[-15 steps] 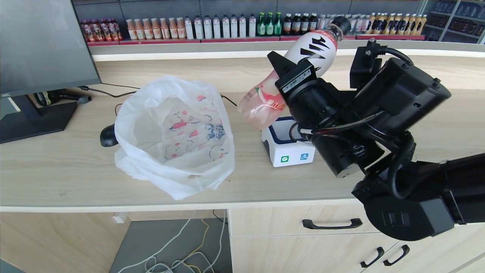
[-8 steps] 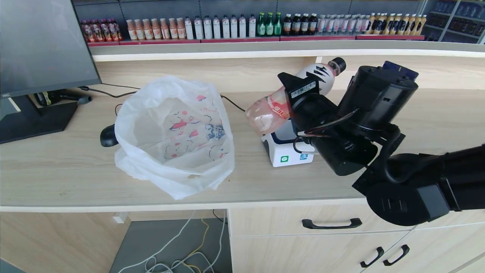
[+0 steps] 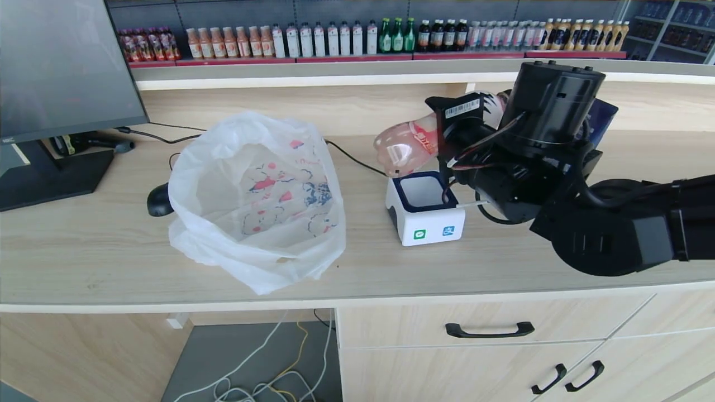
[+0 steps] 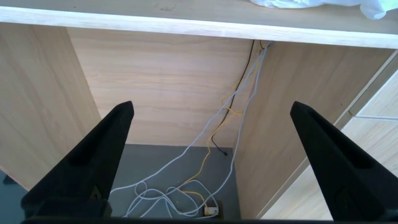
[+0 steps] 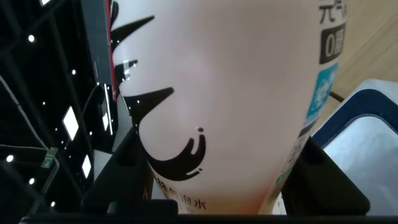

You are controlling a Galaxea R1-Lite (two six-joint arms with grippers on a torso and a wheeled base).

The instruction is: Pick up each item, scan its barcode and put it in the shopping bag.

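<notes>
At the counter [image 3: 84, 251], our left claw [image 4: 211, 112] hangs spread below the edge; the shopping bag [image 3: 257, 195] gapes open. Right of it the bottle [image 3: 405, 148] lies tilted just above the scanner [image 3: 424, 215], pinched in our right claw [image 3: 447, 131]; we judge its barcode should face the window squarely, held steady.

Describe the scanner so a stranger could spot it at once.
Start at the wooden counter. To the right of the white shopping bag sits the scanner, below the held bottle. It alone is a white cube with a dark blue top.
</notes>
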